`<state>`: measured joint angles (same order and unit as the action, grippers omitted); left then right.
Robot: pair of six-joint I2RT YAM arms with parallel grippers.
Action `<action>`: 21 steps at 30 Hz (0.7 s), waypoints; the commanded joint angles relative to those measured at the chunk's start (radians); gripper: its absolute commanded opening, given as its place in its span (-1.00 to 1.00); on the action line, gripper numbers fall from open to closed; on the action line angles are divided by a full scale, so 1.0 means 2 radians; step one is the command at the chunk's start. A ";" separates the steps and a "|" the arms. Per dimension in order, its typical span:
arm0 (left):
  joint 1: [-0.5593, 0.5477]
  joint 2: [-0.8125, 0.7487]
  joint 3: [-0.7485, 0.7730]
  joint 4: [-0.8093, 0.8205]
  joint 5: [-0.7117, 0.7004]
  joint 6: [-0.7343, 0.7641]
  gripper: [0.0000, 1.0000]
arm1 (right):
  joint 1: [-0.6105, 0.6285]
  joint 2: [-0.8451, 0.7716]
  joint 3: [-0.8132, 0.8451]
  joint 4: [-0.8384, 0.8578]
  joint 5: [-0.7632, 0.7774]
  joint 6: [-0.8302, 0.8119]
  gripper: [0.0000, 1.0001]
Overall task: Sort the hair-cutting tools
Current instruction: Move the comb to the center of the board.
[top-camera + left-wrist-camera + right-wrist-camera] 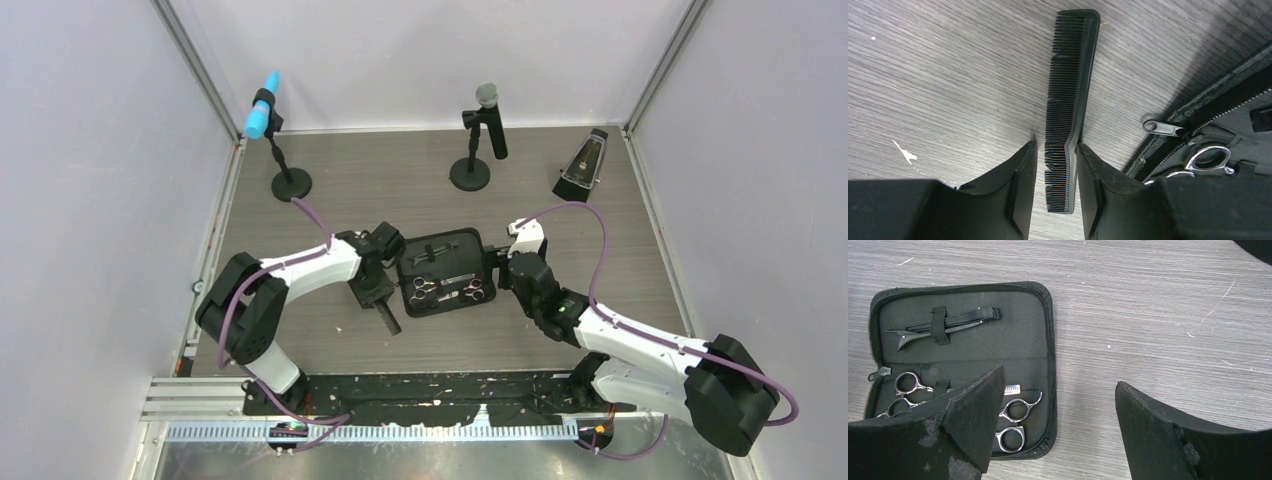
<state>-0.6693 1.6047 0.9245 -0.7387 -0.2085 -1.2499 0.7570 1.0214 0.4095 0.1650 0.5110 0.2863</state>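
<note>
The black zip case (pixel 455 243) lies open mid-table between my arms. Two silver scissors (pixel 1015 422) (pixel 905 390) sit in its lower half, and two thin black hair clips (pixel 943 325) are tucked under a strap in its upper half. The flat black comb (pixel 1070 85) lies left of the case (pixel 1208 105), along the wood. My left gripper (pixel 1056 145) is partly open around the comb's near end, where its teeth look bent. In the top view the comb (pixel 388 318) pokes out below that gripper (pixel 378 295). My right gripper (pixel 1058 377) hangs open over the case's right edge, holding nothing.
A blue-headed microphone (pixel 263 110) on a round base stands back left. A grey-headed one (pixel 487 120) stands back centre. A black wedge-shaped object (pixel 583 165) sits at the back right corner. Pale walls enclose the table on three sides. A zip pull (pixel 1163 127) lies by the case's edge.
</note>
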 commanded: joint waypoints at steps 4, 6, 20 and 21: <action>-0.013 0.042 0.016 -0.022 -0.013 0.000 -0.23 | -0.001 -0.001 0.001 0.026 0.002 -0.004 0.76; -0.017 0.051 0.027 -0.031 -0.016 0.002 -0.22 | -0.001 -0.001 0.001 0.026 0.002 -0.005 0.76; -0.043 0.114 0.083 -0.063 -0.027 0.018 -0.12 | -0.001 -0.001 0.000 0.029 -0.001 -0.005 0.77; -0.046 0.120 0.088 -0.068 -0.029 0.020 -0.11 | -0.001 -0.001 -0.001 0.029 -0.001 -0.005 0.76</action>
<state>-0.7368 1.7607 1.1027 -0.8459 -0.2401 -1.2228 0.7570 1.0214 0.4091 0.1658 0.5064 0.2859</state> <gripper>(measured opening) 0.438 0.882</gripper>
